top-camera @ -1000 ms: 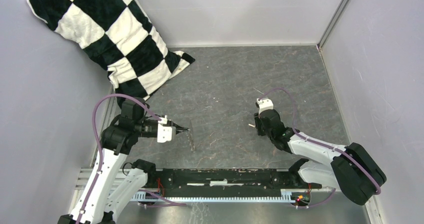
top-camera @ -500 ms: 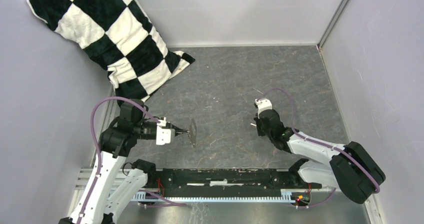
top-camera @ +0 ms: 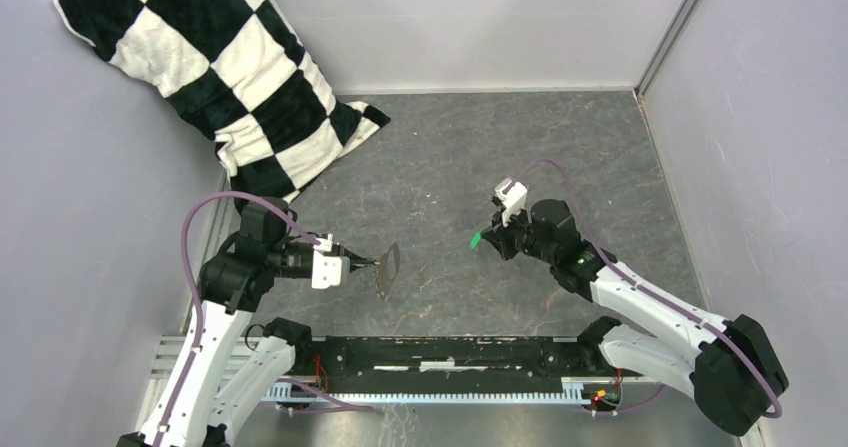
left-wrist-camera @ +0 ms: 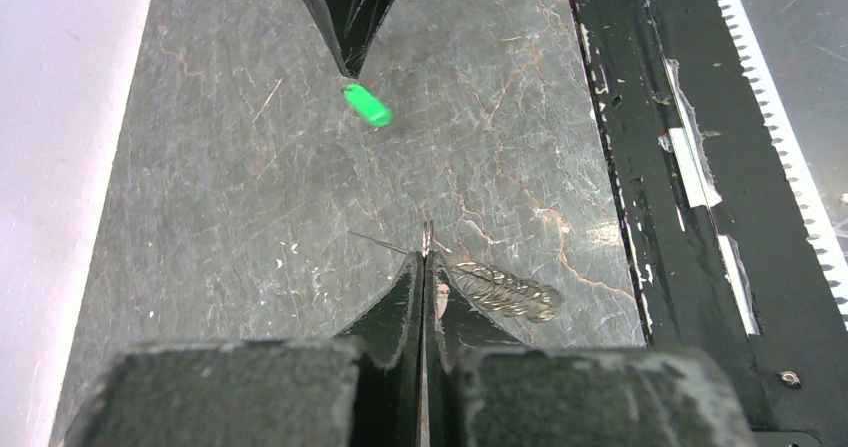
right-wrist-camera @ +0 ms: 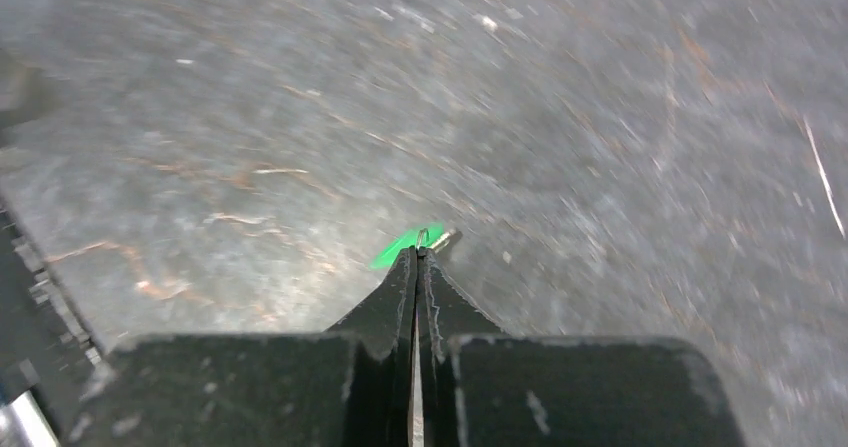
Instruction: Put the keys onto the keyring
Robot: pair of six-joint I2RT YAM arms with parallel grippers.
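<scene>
The left gripper (left-wrist-camera: 425, 265) is clamped flat on the keyring (top-camera: 388, 269). The loop projects just ahead of its fingertips, edge-on to the wrist camera, with the strung metal pieces (left-wrist-camera: 505, 289) beside the right finger. Well ahead of that tip, the right gripper (right-wrist-camera: 417, 259) is pinched shut on the green-tagged keys (right-wrist-camera: 403, 244), which protrude just past its fingertips, clear of the table. Recommended procedure:
- Keep the loop stationary.
- Locate its opening, which is not discernible here.
- Advance the key slowly, since a thin pinch may let it pivot.

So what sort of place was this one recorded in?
Probably a lab test cell: plain grey walls box in a stone-patterned tabletop, and two robot arms are mounted on a black rail.
</scene>
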